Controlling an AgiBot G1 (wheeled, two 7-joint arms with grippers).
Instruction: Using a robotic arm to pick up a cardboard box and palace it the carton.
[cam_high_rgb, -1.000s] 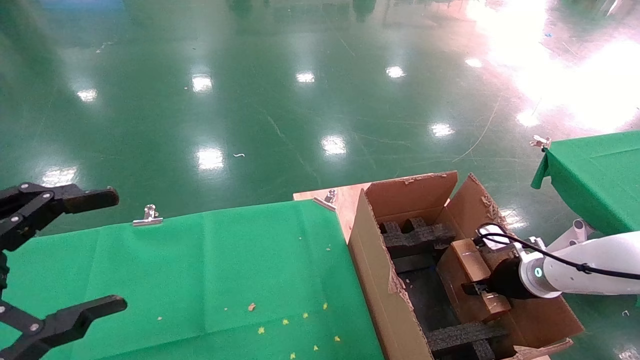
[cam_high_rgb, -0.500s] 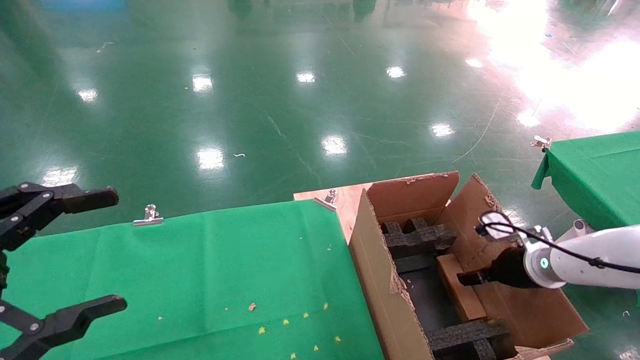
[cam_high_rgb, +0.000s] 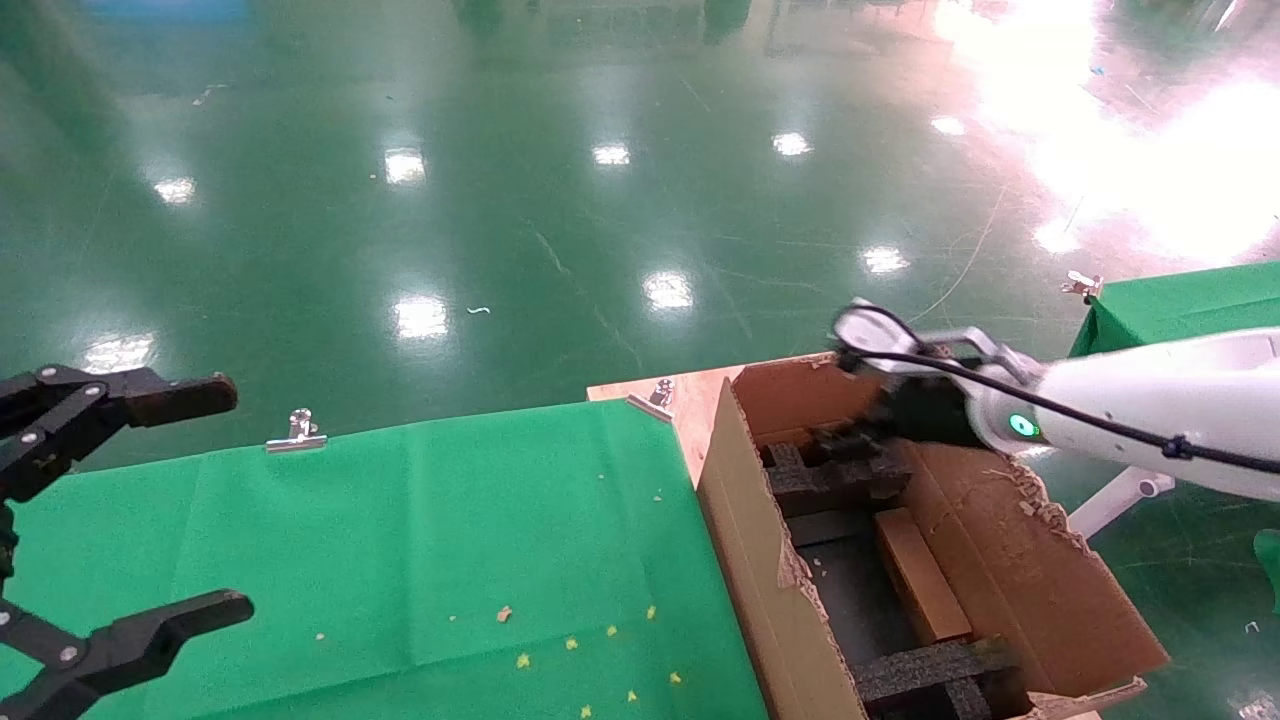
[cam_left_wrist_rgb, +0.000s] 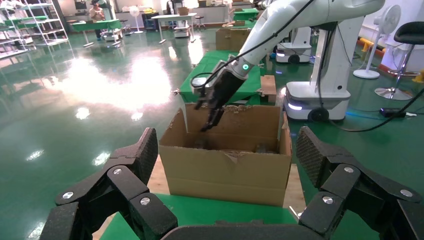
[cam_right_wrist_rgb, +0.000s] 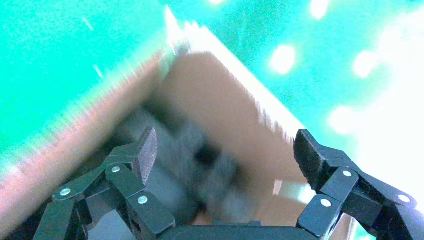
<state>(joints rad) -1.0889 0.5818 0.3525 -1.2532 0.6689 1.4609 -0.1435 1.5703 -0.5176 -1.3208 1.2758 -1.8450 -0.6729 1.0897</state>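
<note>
1. Pincer spread wide and empty: the right gripper (cam_high_rgb: 862, 432) of the robotic arm (cam_high_rgb: 1140, 405) hangs above the far end of the carton (cam_high_rgb: 760, 560), over a black foam block (cam_high_rgb: 835, 475); the right wrist view shows both fingers (cam_right_wrist_rgb: 137, 155) parted with nothing between them.
2. Inside the carton, the cardboard box (cam_high_rgb: 920, 575) lies flat on the dark floor of the interior, between the far foam block and a second foam block (cam_high_rgb: 930, 672) at the near end, close to the carton's right wall and apart from the gripper.
3. Seen from the left wrist view, the robotic arm (cam_left_wrist_rgb: 280, 30) reaches down from above, its gripper (cam_left_wrist_rgb: 210, 112) just over the carton's (cam_left_wrist_rgb: 225, 170) ragged upper edge.
4. At the left, the left gripper (cam_high_rgb: 150, 510) is held off the near-left corner of the table, jaws wide apart and holding nothing.
5. Beside the carton, a green cloth (cam_high_rgb: 400, 540) covers the table, pinned by a metal clip (cam_high_rgb: 296, 430) at its far edge and dotted with small scraps.
6. Behind everything stretches a glossy green floor (cam_high_rgb: 500, 200) with lamp reflections.
</note>
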